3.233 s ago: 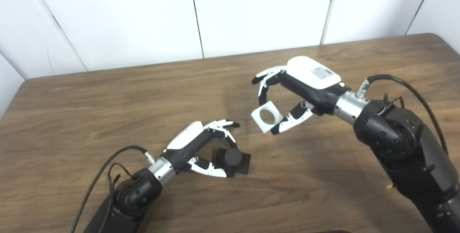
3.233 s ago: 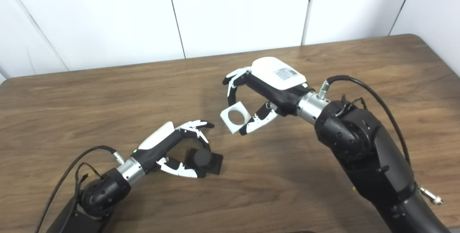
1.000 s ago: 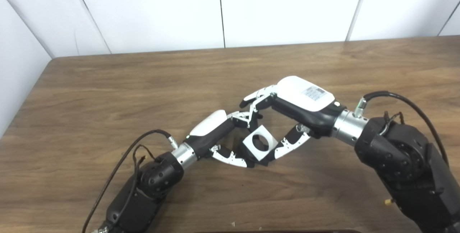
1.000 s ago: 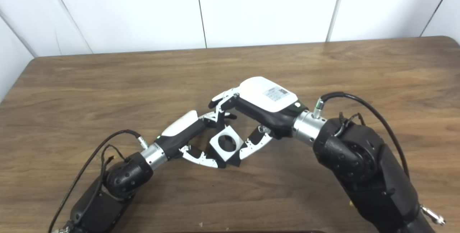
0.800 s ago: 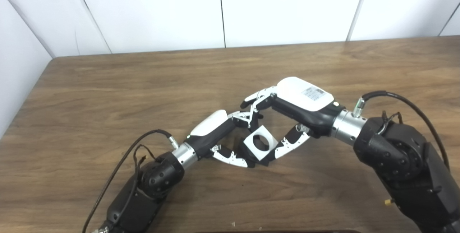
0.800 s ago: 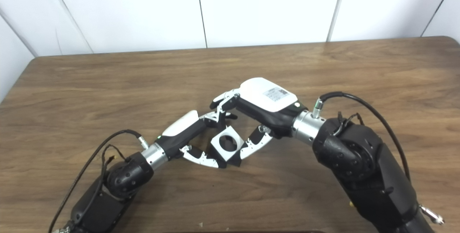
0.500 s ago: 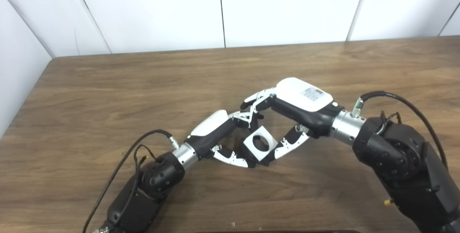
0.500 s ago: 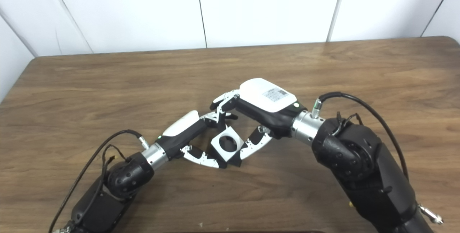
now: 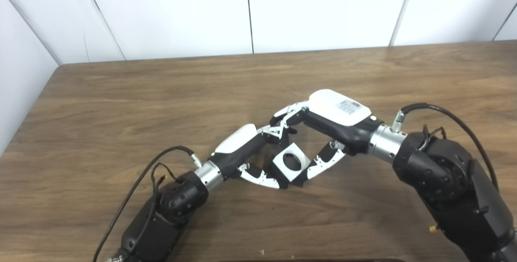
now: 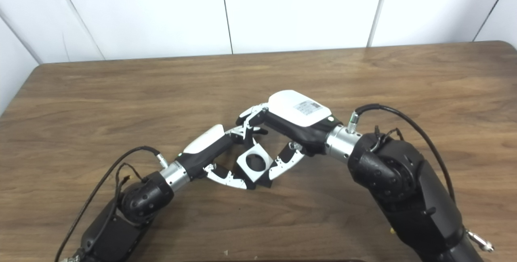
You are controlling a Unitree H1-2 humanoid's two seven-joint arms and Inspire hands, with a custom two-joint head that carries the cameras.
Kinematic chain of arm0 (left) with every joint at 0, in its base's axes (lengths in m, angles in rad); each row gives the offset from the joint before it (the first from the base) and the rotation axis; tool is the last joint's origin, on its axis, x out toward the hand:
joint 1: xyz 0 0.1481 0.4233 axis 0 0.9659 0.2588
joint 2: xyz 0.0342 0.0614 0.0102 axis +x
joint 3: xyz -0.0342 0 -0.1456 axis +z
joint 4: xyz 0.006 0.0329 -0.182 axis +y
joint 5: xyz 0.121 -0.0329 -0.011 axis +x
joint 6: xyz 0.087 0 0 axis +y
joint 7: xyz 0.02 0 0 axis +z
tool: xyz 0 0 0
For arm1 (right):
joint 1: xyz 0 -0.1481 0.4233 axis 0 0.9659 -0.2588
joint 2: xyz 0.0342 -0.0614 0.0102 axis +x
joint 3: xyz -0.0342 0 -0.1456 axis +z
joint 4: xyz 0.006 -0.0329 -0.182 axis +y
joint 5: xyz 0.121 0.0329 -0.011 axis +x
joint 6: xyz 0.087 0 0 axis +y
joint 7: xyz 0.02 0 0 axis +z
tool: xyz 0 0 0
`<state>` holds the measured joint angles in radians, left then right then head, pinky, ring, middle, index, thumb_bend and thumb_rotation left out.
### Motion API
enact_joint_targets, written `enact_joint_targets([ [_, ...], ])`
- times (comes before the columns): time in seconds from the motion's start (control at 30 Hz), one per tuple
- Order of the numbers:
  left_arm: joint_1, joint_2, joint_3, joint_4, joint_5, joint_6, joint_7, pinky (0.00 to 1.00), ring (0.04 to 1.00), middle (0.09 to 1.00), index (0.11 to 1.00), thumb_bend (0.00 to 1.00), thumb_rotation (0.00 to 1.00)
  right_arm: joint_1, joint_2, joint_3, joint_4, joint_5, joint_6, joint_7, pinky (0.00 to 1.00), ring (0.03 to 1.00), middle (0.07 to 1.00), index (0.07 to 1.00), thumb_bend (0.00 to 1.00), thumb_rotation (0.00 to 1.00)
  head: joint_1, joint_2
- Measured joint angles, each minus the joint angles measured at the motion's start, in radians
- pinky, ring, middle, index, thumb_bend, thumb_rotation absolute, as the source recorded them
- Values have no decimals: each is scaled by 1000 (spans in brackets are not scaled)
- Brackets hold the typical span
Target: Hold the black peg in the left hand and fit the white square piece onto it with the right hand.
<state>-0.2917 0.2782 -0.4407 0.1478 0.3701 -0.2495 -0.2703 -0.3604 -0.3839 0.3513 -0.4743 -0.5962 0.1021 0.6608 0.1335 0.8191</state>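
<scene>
The white square piece [image 9: 290,162] with a round hole sits over the black peg, whose dark top shows through the hole and whose black base [image 9: 299,180] peeks out beneath it. My right hand [image 9: 329,122] is shut on the white piece, thumb at its right corner and fingers above it. My left hand [image 9: 252,153] is shut on the black peg's base from the left, thumb [image 9: 260,178] low along the table and fingers [image 9: 274,131] curled over the top. Both hands meet at the middle of the wooden table [image 9: 121,104].
A white panelled wall [image 9: 250,11] runs behind the table's far edge. The left table edge [image 9: 28,112] lies near a wall. Cables loop off both wrists [image 9: 169,153] [image 9: 428,108]. Bare wood stretches on all sides of the hands.
Since 3.2 s ago the right hand carried the white piece down onto the peg held by the left hand; the camera view also shifted. Over the last second the right hand crept slightly left and lower.
</scene>
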Motion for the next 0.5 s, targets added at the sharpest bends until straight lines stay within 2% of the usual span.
enact_joint_targets([
  [0.5, 3, 0, 0, -10, 3, 14, 0, 918, 905, 900, 493, 513, 81, 7, 12, 3, 35, -6, -1, -8, 812, 807, 800, 480, 515, 144, 14, 9],
])
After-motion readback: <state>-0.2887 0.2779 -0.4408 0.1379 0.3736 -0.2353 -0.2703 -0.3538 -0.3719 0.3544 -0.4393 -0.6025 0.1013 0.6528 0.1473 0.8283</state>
